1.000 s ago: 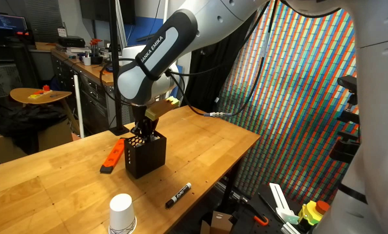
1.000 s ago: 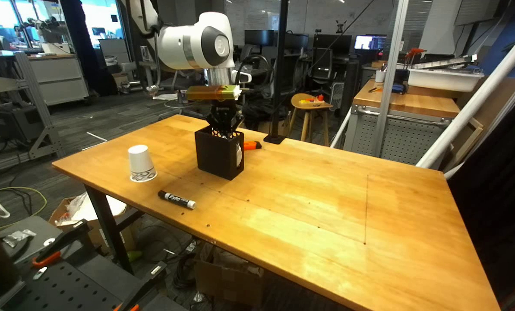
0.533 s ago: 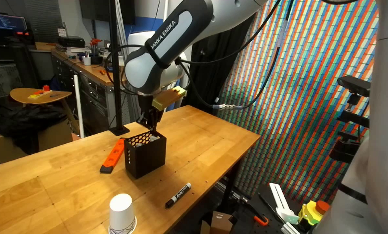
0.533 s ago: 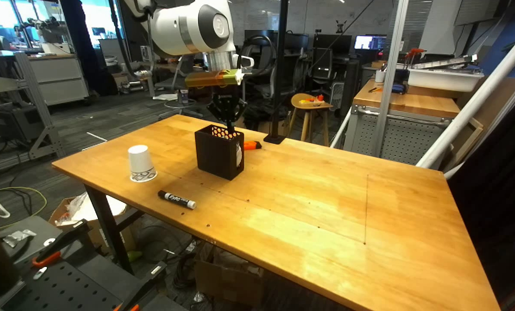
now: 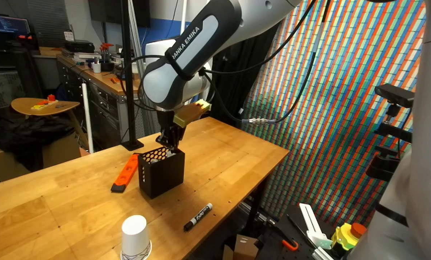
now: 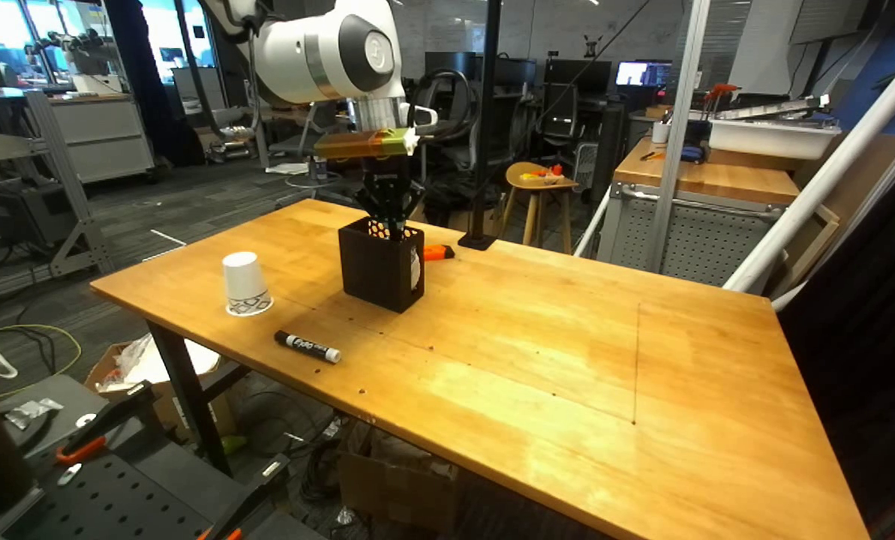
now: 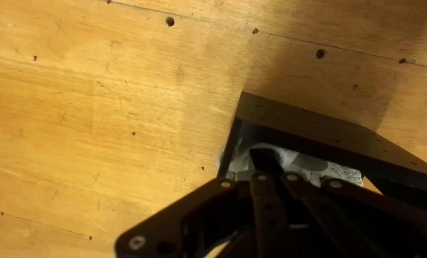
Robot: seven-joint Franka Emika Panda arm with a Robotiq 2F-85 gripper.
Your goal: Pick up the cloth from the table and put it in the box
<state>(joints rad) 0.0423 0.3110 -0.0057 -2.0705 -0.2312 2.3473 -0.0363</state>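
One sideways drift could tip your box [image 6: 376, 266], since the gripper [image 7: 266, 160], jaws clenched, stands at its mouth over the cloth [image 7: 295, 160].

Wooden table [image 6: 537, 390]: black box [image 6: 372, 266], orange tool [image 5: 126, 174] beside it, upturned cup [image 6: 244, 282], marker [image 6: 307, 347], post [image 6: 485, 135].

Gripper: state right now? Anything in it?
Gripper: closed, tip at the mouth of the box, nothing visibly held; contact with the cloth can't be told.
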